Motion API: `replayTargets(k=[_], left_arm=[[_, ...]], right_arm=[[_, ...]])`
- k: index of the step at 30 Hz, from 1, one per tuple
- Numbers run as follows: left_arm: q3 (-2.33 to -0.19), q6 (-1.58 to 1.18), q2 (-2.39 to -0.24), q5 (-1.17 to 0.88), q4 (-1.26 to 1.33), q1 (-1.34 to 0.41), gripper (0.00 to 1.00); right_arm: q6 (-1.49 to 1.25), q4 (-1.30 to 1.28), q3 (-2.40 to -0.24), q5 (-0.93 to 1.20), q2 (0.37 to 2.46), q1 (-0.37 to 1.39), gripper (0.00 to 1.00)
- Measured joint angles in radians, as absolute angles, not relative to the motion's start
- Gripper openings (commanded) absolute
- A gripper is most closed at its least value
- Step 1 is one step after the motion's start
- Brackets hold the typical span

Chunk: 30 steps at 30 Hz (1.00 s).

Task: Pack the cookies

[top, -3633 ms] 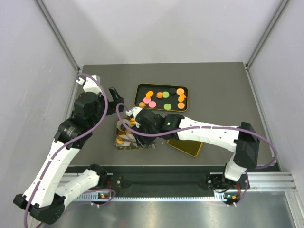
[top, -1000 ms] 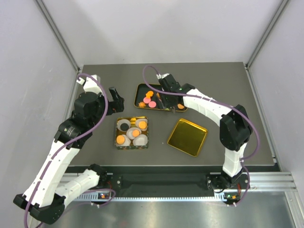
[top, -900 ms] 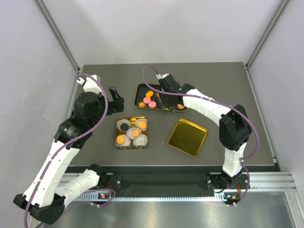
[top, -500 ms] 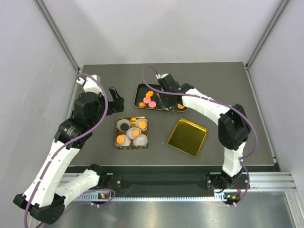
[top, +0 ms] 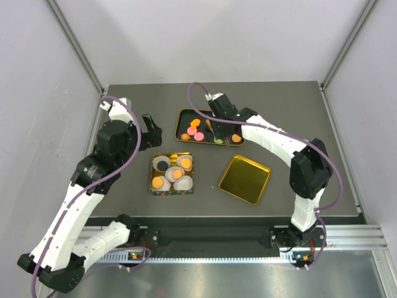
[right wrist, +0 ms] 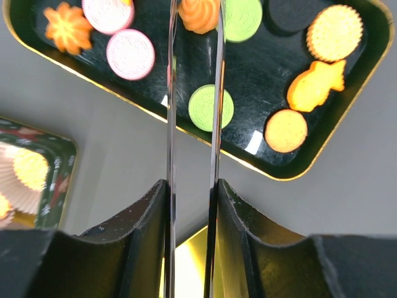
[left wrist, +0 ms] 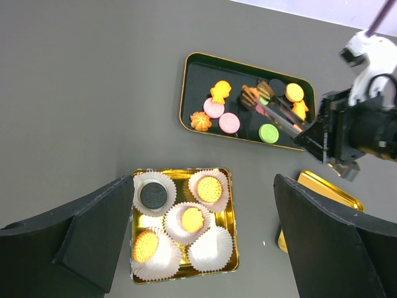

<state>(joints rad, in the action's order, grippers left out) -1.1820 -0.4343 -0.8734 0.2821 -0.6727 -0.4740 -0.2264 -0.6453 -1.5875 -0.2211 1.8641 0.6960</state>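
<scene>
Pinching 1 orange swirl cookie (right wrist: 200,15), swirl face up, right pincer (right wrist: 194,7) over black tray (right wrist: 260,93), left pincer (left wrist: 203,183) spread

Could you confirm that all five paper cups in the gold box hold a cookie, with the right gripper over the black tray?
Not all five: four hold a cookie, but the lower-right paper cup is empty, as the left wrist view shows. The right gripper is over the black tray.

Orange, pink, green and dark cookies (left wrist: 229,122) lie flat in the black tray (left wrist: 197,73); 4 more sit in the gold tin's (left wrist: 180,172) paper cups (left wrist: 211,248).
</scene>
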Motion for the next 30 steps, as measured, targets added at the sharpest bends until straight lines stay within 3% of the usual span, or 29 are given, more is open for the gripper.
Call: replayTargets(k=[11, 18, 30], left_arm=[[-1.182, -0.435, -0.873, 0.282, -0.673, -0.474, 0.99], [-1.182, -0.434, -0.873, 0.282, -0.673, -0.474, 0.99], [-1.182, -0.435, -0.878, 0.281, -0.669, -0.474, 0.99]], right_arm=[[-0.232, -0.643, -1.579, -0.198, 1.745, 0.696, 0.34], [-0.253, -0.647, -1.468, -0.101, 1.597, 0.723, 0.34], [-0.309, -0.670, -1.296, -0.010, 1.369, 1.045, 0.35]])
